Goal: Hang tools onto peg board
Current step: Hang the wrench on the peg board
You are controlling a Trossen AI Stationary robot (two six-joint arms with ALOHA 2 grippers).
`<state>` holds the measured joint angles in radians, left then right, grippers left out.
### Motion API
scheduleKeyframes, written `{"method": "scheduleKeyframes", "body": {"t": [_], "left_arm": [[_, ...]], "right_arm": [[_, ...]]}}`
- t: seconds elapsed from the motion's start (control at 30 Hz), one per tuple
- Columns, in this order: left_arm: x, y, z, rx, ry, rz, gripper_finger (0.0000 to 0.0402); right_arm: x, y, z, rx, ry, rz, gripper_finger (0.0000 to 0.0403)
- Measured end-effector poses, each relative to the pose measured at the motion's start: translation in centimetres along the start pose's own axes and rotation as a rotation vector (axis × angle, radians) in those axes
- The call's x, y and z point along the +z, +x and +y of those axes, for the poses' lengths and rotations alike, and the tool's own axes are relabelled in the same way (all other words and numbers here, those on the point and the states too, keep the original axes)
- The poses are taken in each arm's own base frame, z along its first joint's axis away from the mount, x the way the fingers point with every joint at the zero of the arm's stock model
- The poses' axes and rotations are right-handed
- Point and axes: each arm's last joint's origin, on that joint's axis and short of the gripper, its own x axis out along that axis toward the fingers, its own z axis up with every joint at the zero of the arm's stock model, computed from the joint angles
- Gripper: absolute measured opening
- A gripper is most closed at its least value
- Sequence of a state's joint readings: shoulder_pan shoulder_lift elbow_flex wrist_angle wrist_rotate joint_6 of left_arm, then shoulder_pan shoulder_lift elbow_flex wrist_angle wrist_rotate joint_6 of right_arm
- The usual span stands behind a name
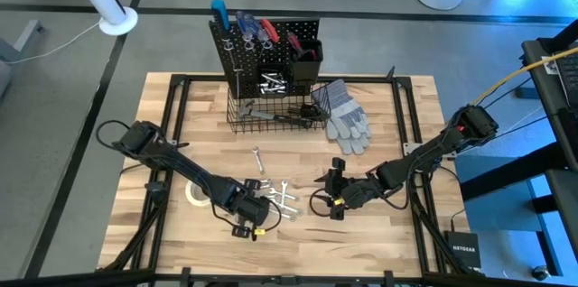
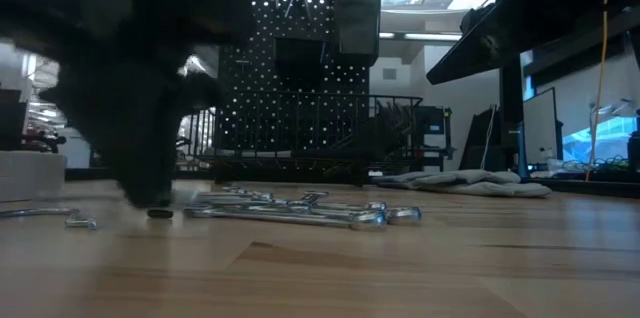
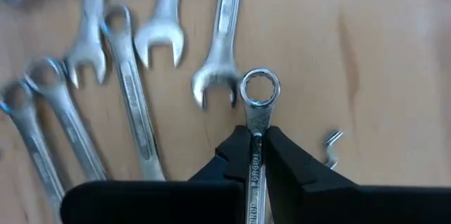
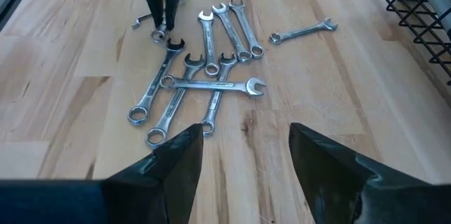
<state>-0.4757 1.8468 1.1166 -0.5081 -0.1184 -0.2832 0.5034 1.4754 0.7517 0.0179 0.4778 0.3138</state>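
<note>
High view: left gripper (image 1: 256, 217) down at the wrench pile (image 1: 275, 197); peg board (image 1: 271, 43) stands well apart, at the table's far edge.
Left wrist view: fingers (image 3: 236, 157) clamped on one wrench (image 3: 258, 111), ring end protruding. Advice: lift straight, clear the neighbours.
Right wrist view: right gripper (image 4: 243, 157) apart, hovering near the pile.

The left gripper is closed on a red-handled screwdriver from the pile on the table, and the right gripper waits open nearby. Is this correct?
Not quite. The left gripper is closed on a silver wrench, not a screwdriver; the left wrist view shows its ring end past the fingertips. The right gripper does wait open nearby.
</note>
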Motion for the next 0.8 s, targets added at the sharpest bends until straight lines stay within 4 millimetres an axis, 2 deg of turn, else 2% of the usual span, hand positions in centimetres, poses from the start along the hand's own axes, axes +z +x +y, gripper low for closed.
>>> {"method": "scheduleKeyframes", "body": {"t": [0.23,0.4,0.8], "left_arm": [[1.1,-1.9,-0.2,-0.01,0.019,-0.039,0.0016],[1.6,-4.0,0.1,0.014,0.028,-0.113,0.0016],[3.0,-10.9,1.0,0.101,0.103,-0.455,0.0017]], "right_arm": [[0.0,0.0,0.0,0.002,0.0,-0.002,0.0216],[0.3,0.0,0.1,0.01,0.013,-0.026,0.0216],[2.2,-0.3,0.6,0.062,0.05,-0.213,0.0216]]}}
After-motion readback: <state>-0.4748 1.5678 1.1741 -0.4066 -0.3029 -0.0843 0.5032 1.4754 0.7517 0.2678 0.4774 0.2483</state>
